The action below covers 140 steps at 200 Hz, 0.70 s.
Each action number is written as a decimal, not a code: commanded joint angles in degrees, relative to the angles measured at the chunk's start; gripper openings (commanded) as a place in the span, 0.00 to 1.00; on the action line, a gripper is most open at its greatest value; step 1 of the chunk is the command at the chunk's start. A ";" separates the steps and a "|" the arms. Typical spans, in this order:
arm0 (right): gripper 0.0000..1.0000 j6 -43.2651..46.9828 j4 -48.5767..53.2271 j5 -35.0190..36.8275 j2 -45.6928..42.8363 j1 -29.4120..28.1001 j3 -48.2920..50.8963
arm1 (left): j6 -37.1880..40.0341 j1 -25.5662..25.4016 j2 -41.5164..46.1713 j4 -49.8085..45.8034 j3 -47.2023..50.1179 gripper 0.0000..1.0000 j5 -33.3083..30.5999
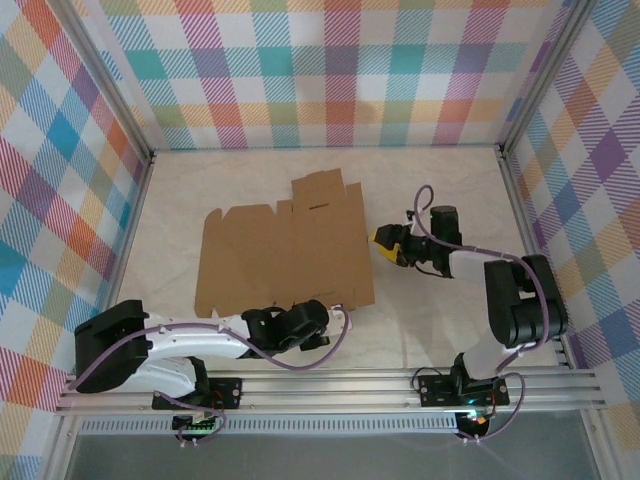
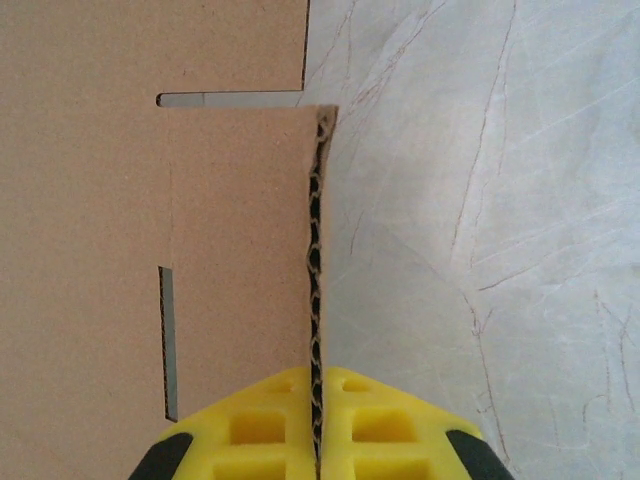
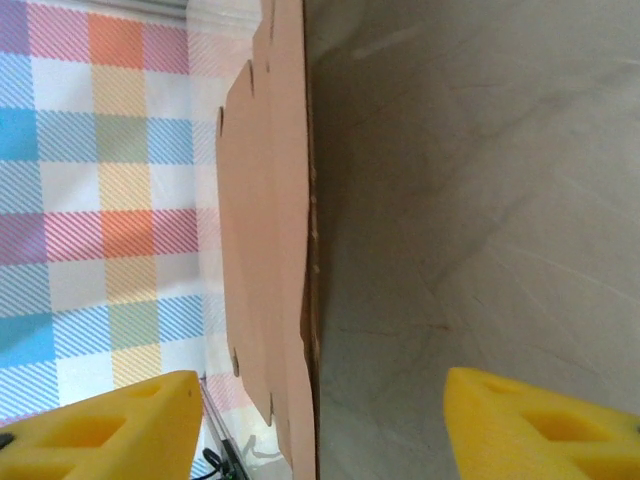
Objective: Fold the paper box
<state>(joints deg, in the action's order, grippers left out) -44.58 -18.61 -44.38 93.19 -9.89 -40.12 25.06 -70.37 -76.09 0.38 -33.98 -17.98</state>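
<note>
marbled desk [image 1: 430,330], top cam: paper box [image 1: 290,255] lies unfolded. left wrist cam: left claw [image 2: 318,378] pinches box edge. right wrist cam: right claw [image 3: 322,388] wide, nothing held.

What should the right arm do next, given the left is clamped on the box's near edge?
Probably ease the right gripper forward until the right edge of the box sits between its fingers. In its wrist view they stand open and touch nothing, with that edge lined up with the gap. The left gripper is shut on the near edge, steadying the sheet.
</note>
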 commanded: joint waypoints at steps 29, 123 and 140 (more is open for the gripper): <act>0.48 -1.21 -4.06 -2.67 6.01 -2.47 -5.50 | -1.15 0.17 2.09 1.88 0.66 0.00 3.58; 0.00 11.98 14.11 2.76 6.61 -3.06 -11.39 | -4.82 0.23 2.94 -1.33 -2.03 0.74 2.33; 0.00 19.04 24.06 5.66 6.21 -3.03 -14.71 | -8.13 1.03 5.51 -2.17 -3.00 0.97 3.99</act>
<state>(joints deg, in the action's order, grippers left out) -37.76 -9.06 -42.85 100.57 -12.53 -50.39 22.22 -70.28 -74.72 -0.45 -34.30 -15.51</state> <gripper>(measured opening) 0.058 0.743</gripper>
